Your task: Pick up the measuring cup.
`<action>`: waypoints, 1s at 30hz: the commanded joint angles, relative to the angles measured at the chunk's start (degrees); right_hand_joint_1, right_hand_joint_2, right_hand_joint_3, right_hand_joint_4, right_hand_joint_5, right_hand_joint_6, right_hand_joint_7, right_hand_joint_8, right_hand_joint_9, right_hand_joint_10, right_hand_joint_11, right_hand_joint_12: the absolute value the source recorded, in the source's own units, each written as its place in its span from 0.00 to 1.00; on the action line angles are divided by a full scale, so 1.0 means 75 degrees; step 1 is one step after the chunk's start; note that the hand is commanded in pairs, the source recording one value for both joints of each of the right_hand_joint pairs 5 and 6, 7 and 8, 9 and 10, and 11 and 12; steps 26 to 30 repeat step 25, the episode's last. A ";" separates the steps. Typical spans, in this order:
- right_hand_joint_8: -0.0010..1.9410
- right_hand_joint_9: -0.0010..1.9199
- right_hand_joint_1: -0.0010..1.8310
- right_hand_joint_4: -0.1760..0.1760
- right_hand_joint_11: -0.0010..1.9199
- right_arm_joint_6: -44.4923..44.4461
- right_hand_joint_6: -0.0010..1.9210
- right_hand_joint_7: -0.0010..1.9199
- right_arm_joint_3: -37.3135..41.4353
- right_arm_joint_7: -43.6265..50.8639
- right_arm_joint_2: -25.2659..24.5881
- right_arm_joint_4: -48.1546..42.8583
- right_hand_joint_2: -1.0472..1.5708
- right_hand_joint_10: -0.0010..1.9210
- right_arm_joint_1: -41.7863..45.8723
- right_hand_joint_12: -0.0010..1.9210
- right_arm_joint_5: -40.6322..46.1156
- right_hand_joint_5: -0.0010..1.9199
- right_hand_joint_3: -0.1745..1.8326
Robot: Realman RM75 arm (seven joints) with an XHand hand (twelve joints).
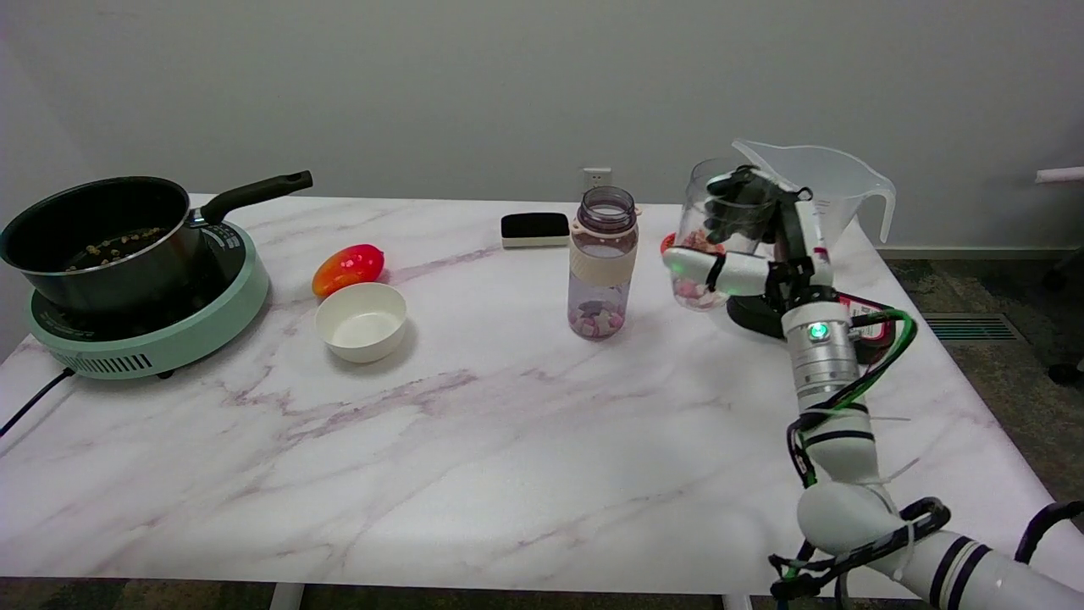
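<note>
Cup [720,229], clear plastic and cylindrical, sits gripped in the right hand's [745,241] wrapped fingers.

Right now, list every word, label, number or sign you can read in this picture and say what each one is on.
None can be read.
Red label beside the right hand: print too blurred.
Cooker top: faint markings, too small.
Measuring cup: no scale marks legible.

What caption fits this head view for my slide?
Right hand grips a clear cup with pink-and-white bits beside the measuring jug on the marble table.
</note>
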State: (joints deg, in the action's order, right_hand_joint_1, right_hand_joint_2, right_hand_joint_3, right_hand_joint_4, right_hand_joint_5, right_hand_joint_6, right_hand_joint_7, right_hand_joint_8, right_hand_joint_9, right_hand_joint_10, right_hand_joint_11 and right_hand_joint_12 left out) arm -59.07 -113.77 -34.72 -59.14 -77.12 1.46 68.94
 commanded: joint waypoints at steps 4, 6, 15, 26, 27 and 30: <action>0.83 0.72 0.75 0.50 0.65 0.0944 0.94 0.84 0.1768 0.0550 0.0664 -0.0674 0.87 0.72 0.0065 0.65 0.0810 0.94 0.29; 0.84 0.74 0.74 0.50 0.66 0.1354 0.94 0.85 0.2043 0.0793 0.0690 -0.0761 0.89 0.73 0.0065 0.66 0.0731 0.94 0.28; 0.85 0.75 0.73 0.50 0.67 0.3762 0.94 0.86 0.3225 0.0982 0.0830 -0.0842 0.90 0.75 -0.0369 0.67 -0.0323 0.94 0.27; 0.86 0.75 0.73 0.50 0.67 0.5355 0.93 0.87 0.3439 0.0876 0.1008 -0.0562 0.91 0.75 -0.1411 0.67 -0.2331 0.93 0.28; 0.86 0.75 0.73 0.50 0.67 0.5355 0.93 0.87 0.3439 0.0876 0.1008 -0.0562 0.91 0.75 -0.1411 0.67 -0.2331 0.93 0.28; 0.86 0.75 0.73 0.50 0.67 0.5355 0.93 0.87 0.3439 0.0876 0.1008 -0.0562 0.91 0.75 -0.1411 0.67 -0.2331 0.93 0.28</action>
